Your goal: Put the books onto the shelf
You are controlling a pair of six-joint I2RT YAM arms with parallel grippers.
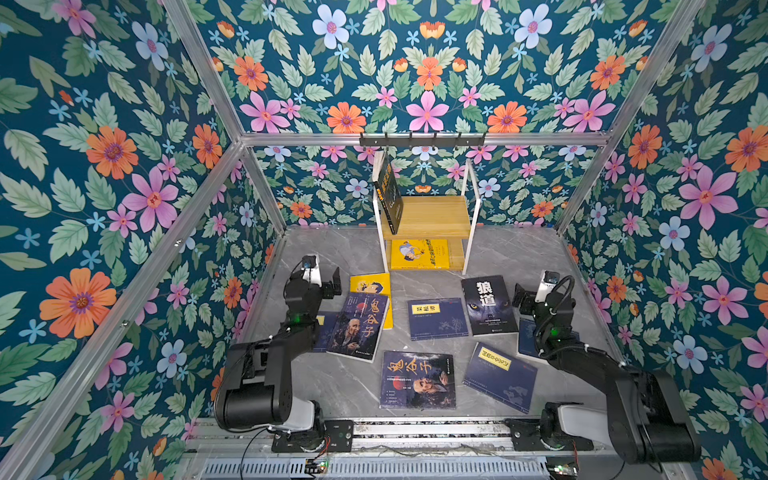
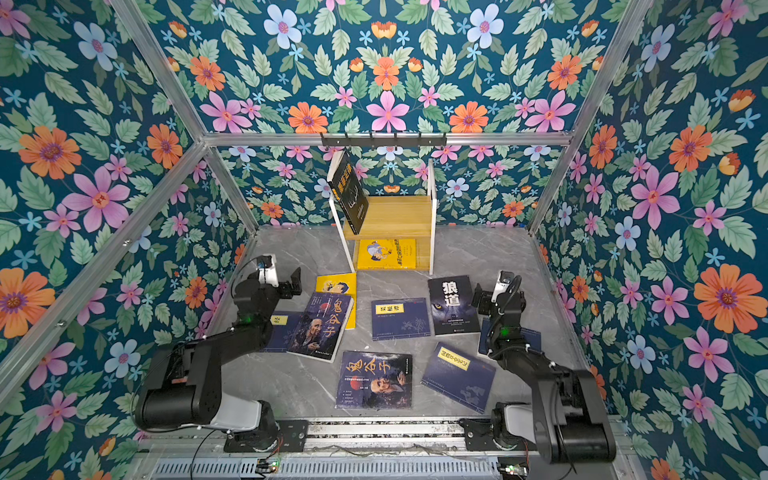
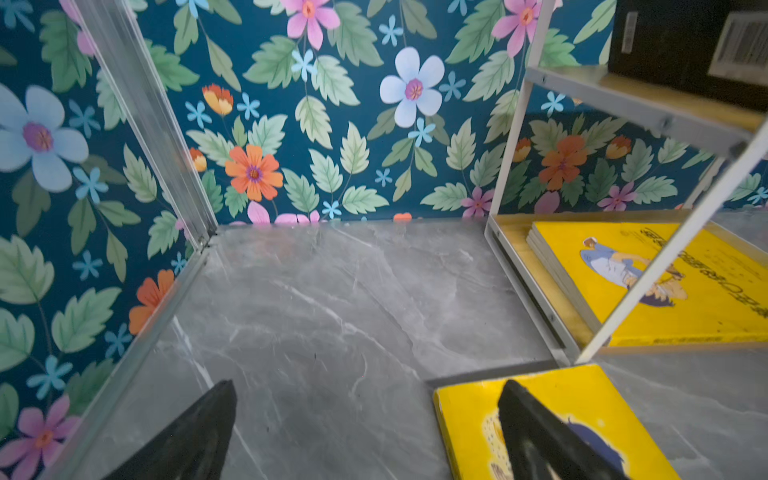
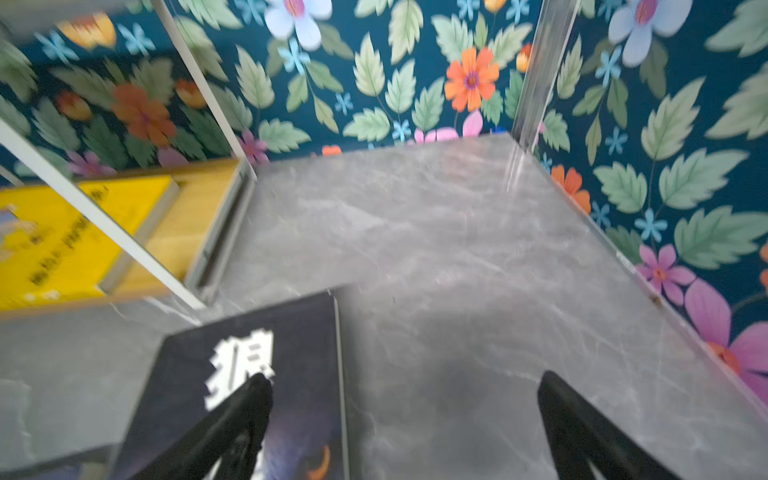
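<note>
Already shelved: yellow book point(image 1: 419, 253) flat on the lower board; dark book point(image 1: 388, 199) leaning on the upper board of the shelf point(image 1: 436, 214).
Left gripper point(image 3: 368, 384): jaws wide, empty, just left of the loose yellow book point(image 3: 582, 399).
Right gripper point(image 4: 405, 376): jaws wide, empty, just right of the wolf book point(image 4: 299, 328).
Grip, my guess: the covers lie flat on the table point(image 1: 415, 286), so work an edge up first and pinch across the thickness.

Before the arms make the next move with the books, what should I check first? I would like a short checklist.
1. Left hand open, empty: ok.
2. Right hand open, empty: ok.
3. Upper shelf board has free room beside the leaning black book: ok.
4. Wolf-eye book lies flat, uncovered, near right hand: ok.
5. Yellow book on the table free to lift: not ok, old-man book overlaps it.
</note>
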